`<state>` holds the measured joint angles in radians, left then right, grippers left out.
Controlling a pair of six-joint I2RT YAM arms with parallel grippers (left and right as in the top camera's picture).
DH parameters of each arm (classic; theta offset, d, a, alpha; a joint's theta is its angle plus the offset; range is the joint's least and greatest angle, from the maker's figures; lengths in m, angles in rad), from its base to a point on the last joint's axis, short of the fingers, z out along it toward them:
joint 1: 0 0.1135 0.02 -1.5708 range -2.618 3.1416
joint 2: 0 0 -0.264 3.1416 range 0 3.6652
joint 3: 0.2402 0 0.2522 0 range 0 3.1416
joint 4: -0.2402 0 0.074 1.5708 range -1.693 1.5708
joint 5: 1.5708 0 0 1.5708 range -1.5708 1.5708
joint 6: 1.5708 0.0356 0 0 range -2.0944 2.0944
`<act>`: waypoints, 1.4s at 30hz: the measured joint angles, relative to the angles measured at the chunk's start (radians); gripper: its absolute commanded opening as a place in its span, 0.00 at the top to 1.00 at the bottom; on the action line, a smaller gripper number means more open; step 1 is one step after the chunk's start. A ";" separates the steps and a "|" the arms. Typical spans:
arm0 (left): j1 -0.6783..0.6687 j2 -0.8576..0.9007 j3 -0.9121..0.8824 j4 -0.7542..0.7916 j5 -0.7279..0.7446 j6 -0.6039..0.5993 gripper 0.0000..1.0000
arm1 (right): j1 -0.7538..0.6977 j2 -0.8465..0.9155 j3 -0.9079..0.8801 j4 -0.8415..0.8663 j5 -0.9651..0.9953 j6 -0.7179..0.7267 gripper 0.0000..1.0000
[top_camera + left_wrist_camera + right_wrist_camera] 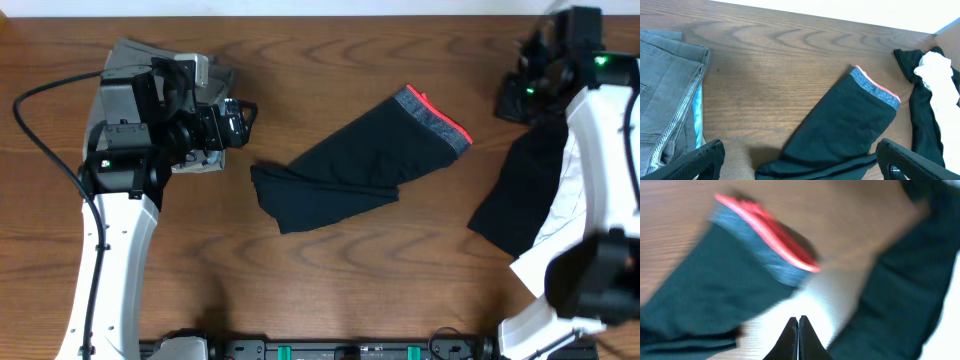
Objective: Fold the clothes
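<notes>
A long black garment (345, 165) with a red-and-grey end band (437, 112) lies folded over at the table's middle. It also shows in the left wrist view (850, 130) and the right wrist view (705, 290). My left gripper (243, 122) is open and empty, just left of the garment's near end, with its fingers wide apart in the left wrist view (802, 167). My right gripper (798, 322) is shut and empty, above bare wood between the band and another black garment (520, 190). A white garment (562, 210) lies on that one. A grey garment (665, 95) lies at the left.
The grey garment (150, 60) sits partly under the left arm at the table's far left. The right arm's white links (610, 150) cover part of the black and white pile. The table's far edge (840, 20) runs along the top.
</notes>
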<state>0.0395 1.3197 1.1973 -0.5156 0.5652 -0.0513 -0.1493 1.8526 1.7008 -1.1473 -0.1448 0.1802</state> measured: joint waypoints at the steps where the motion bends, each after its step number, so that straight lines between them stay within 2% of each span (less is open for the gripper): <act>1: 0.000 0.000 0.000 0.000 0.000 0.000 0.02 | -0.023 0.037 0.000 -0.012 0.003 0.015 0.99; 8: 0.000 0.000 0.000 0.003 0.000 0.000 0.02 | -0.114 0.291 0.000 -0.015 0.051 0.068 0.99; 13: 0.000 0.000 0.000 0.003 0.000 0.000 0.02 | -0.173 0.396 0.000 -0.022 0.119 0.081 0.99; 21: 0.000 0.000 0.000 0.003 -0.008 0.000 0.02 | -0.340 0.422 0.019 -0.040 0.286 0.099 0.99; 28: 0.000 0.000 0.000 0.007 -0.018 0.000 0.02 | -0.547 0.432 0.022 -0.051 0.460 0.100 0.99; 33: 0.000 0.000 0.000 0.023 -0.019 0.000 0.02 | -0.676 0.431 0.112 -0.110 0.502 0.101 0.98; 37: 0.000 0.000 0.000 0.024 -0.019 0.000 0.02 | -0.716 0.423 0.234 -0.137 0.456 0.077 0.93; 39: 0.000 0.000 0.000 0.025 -0.019 0.000 0.02 | -0.716 0.410 0.284 -0.132 0.337 0.011 0.90; 42: 0.000 0.000 0.000 0.024 -0.021 0.000 0.02 | -0.700 0.376 0.329 -0.128 0.055 -0.120 0.85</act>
<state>0.0391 1.3197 1.1973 -0.4915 0.5446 -0.0513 -0.8494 2.2284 2.0300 -1.2755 -0.0902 0.0601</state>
